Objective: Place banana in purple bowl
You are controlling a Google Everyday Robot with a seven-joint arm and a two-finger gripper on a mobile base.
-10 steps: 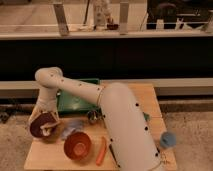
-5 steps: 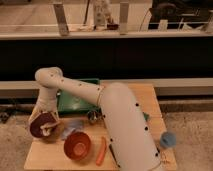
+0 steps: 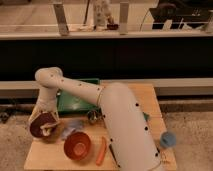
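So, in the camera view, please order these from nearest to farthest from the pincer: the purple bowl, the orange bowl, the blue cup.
The pincer is at the table's left edge, over the purple bowl.
1. Purple bowl: directly under the pincer, far left.
2. Orange bowl: to the right, near the front edge.
3. Blue cup: at the far right edge, beyond the arm.

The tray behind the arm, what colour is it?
Green tray, camera view; hand over purple bowl.

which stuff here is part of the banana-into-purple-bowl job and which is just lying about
Job:
purple bowl, at the table's left edge
gripper, over that bowl
pale object at the gripper, possibly the banana; can't confirm

Lying about:
orange bowl
orange carrot-like stick
green tray
blue cup
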